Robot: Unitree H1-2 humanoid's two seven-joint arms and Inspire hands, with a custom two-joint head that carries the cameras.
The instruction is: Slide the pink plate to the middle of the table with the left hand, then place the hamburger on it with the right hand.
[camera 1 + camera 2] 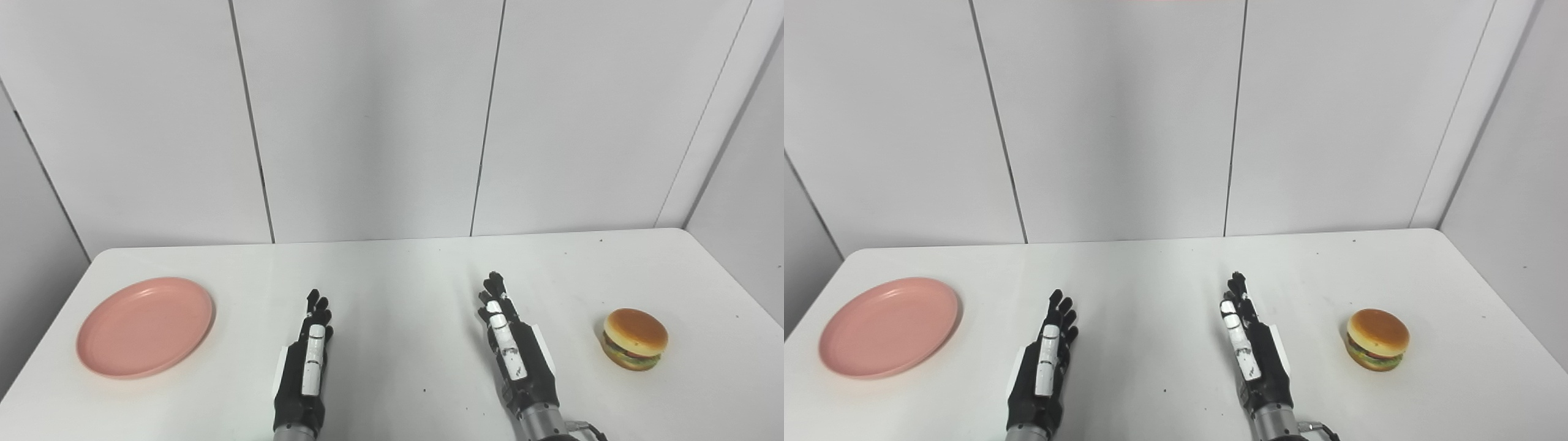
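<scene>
White worktop (392, 269), pink plate (146, 326) at left side, hamburger (634, 339) at right side, left hand (306, 361) and right hand (511, 349) near centre, fingers extended, both holding nothing

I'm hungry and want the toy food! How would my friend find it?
Look at the white table and go to its right side, past the robot's right hand. There sits the hamburger, alone and untouched. It is the only round, tall thing, with a golden-brown bun; the pink plate far left is flat.
</scene>
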